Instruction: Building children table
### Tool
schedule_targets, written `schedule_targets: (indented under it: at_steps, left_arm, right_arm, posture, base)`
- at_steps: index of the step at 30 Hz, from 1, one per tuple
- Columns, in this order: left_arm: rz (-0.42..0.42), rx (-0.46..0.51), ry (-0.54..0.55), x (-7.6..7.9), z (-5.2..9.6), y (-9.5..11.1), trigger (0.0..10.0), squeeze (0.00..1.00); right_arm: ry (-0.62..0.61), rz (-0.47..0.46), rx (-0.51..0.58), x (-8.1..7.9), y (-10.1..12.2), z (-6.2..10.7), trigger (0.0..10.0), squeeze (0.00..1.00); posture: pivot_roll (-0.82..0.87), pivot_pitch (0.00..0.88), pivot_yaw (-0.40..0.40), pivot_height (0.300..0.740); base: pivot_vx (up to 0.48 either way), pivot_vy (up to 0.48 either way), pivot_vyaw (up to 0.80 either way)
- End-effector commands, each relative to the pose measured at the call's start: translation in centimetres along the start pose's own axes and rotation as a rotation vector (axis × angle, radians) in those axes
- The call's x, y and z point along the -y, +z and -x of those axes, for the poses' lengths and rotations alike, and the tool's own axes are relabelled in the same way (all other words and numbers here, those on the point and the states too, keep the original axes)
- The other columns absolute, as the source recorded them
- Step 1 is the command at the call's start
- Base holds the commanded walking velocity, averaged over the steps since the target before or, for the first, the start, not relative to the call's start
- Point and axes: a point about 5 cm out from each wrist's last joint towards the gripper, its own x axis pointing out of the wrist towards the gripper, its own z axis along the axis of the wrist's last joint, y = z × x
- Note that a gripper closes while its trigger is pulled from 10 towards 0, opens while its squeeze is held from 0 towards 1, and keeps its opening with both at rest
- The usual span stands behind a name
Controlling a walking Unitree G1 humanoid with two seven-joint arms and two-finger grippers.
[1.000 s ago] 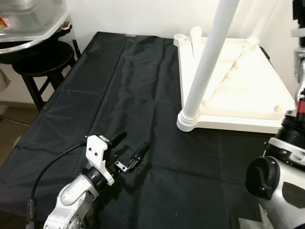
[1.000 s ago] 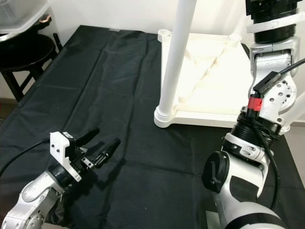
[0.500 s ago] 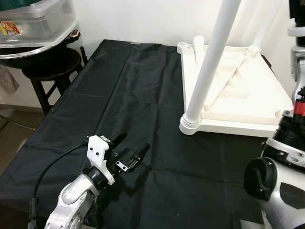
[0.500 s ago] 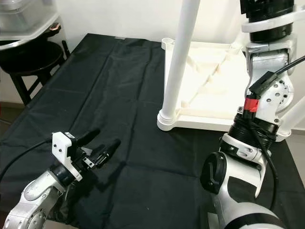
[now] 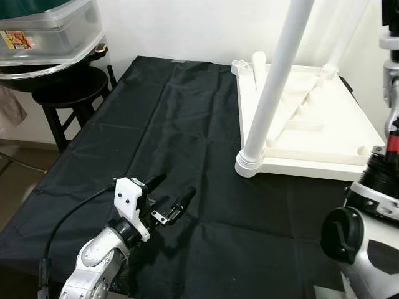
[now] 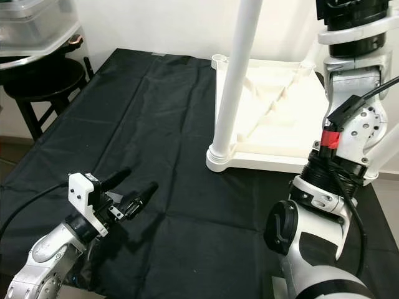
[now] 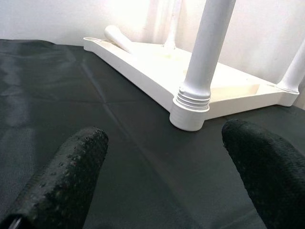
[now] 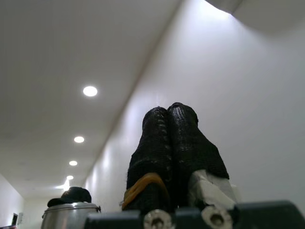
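Since earlier frame, camera and right gripper were shifted; left gripper [image 5: 169, 192] was kept hovering over black cloth [image 5: 168, 124], fingers spread wide, empty. Upturned white table [image 5: 318, 134] with upright leg [image 5: 274, 81] seen well ahead of it. Right gripper [image 8: 174, 143] was raised ceilingward, fingers pressed together.

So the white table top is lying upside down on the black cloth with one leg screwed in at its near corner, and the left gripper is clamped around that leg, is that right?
Not quite. The left gripper isn't around the leg; it hovers open over the black cloth, well short of it, as the left eye view shows. The rest holds: the white table top lies upside down with that leg standing at its near corner.
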Motion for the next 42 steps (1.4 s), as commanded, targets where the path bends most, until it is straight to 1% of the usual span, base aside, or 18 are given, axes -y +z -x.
schedule_targets:
  at_steps: [1,2,4,11,19,22,23,24,25,29,32,33,34,35,37,42]
  left_arm:
    - [0.005,0.001,-0.003,0.1,0.0,-0.2,10.0,0.00]
    - [0.004,0.002,-0.002,0.1,0.0,-0.2,10.0,0.00]
    - [0.004,0.002,-0.003,0.1,0.0,-0.2,10.0,0.00]
    - [0.004,0.005,-0.003,0.2,0.0,-0.1,10.0,0.00]
    - [0.003,0.006,-0.004,0.1,-0.1,-0.2,10.0,0.00]
    - [0.003,0.007,-0.003,0.0,-0.1,-0.2,10.0,0.00]
    - [0.003,0.007,-0.003,0.0,-0.1,-0.2,10.0,0.00]
    - [0.003,0.008,-0.002,0.0,-0.2,-0.2,10.0,0.00]
    - [0.003,0.008,-0.002,0.0,-0.2,-0.2,10.0,0.00]
    - [0.004,0.009,-0.002,0.0,-0.3,-0.2,10.0,0.00]
    - [0.004,0.009,-0.002,0.0,-0.3,-0.2,10.0,0.00]
    - [0.004,0.010,-0.003,0.1,-0.3,-0.2,10.0,0.00]
    - [0.005,0.011,-0.002,0.1,-0.2,-0.2,10.0,0.00]
    - [0.006,0.012,-0.002,0.1,-0.2,-0.2,10.0,0.00]
    - [0.008,0.013,-0.002,0.1,-0.1,-0.1,10.0,0.00]
    - [0.009,0.014,-0.002,0.1,-0.1,-0.1,10.0,0.00]
  right_arm:
    - [0.012,0.034,-0.021,-0.3,-0.1,-0.1,10.0,0.00]
    - [-0.007,0.073,-0.047,-0.2,-0.5,-0.1,10.0,1.00]
    - [-0.037,0.119,-0.081,0.0,-1.1,0.0,10.0,1.00]
    - [-0.071,0.139,-0.108,-0.1,-2.4,-0.3,10.0,1.00]
    - [-0.070,0.150,-0.109,-0.2,-2.4,-0.4,10.0,1.00]
    - [-0.054,0.188,-0.139,-0.3,-2.6,-0.3,10.0,1.00]
    - [-0.054,0.188,-0.139,-0.3,-2.6,-0.3,10.0,1.00]
    - [-0.052,0.210,-0.161,-0.3,-2.7,-0.2,10.0,1.00]
    - [-0.052,0.210,-0.161,-0.3,-2.7,-0.2,10.0,1.00]
    - [-0.051,0.260,-0.214,0.2,-2.8,0.4,10.0,1.00]
    - [-0.051,0.260,-0.214,0.2,-2.8,0.4,10.0,1.00]
    - [-0.042,0.259,-0.228,0.3,-2.6,0.7,10.0,1.00]
    - [-0.006,0.250,-0.283,0.3,-2.7,1.3,10.0,0.32]
    - [0.024,0.226,-0.311,0.2,-2.8,1.9,0.0,0.00]
    - [0.053,0.185,-0.339,0.0,-2.9,2.7,0.0,0.00]
    - [0.059,0.164,-0.343,-0.1,-3.0,3.1,0.0,0.00]
  posture:
    - [0.03,0.086,-0.029,0.740]
    - [0.03,0.086,-0.029,0.740]
    - [0.02,0.087,-0.028,0.740]
    - [0.02,0.091,-0.027,0.740]
    - [0.02,0.091,-0.028,0.740]
    - [0.02,0.088,-0.027,0.740]
    - [0.02,0.088,-0.027,0.740]
    - [0.02,0.087,-0.027,0.740]
    - [0.02,0.087,-0.027,0.740]
    - [0.01,0.085,-0.027,0.740]
    - [0.01,0.085,-0.027,0.740]
    - [0.01,0.087,-0.028,0.740]
    - [0.01,0.091,-0.031,0.740]
    - [0.01,0.091,-0.031,0.740]
    - [0.00,0.093,-0.031,0.740]
    - [0.00,0.094,-0.030,0.740]
  base:
    - [0.000,0.000,0.00]
    - [0.000,0.000,0.00]
    - [0.000,0.000,0.00]
    - [0.000,0.000,0.00]
    - [0.000,0.000,0.00]
    - [0.000,0.000,0.00]
    - [0.000,0.000,0.00]
    - [0.000,0.000,0.00]
    - [0.000,0.000,0.00]
    - [0.000,0.000,0.00]
    - [0.000,0.000,0.00]
    - [0.000,0.000,0.00]
    - [0.000,0.000,0.00]
    - [0.000,0.000,0.00]
    - [0.000,0.000,0.00]
    - [0.000,0.000,0.00]
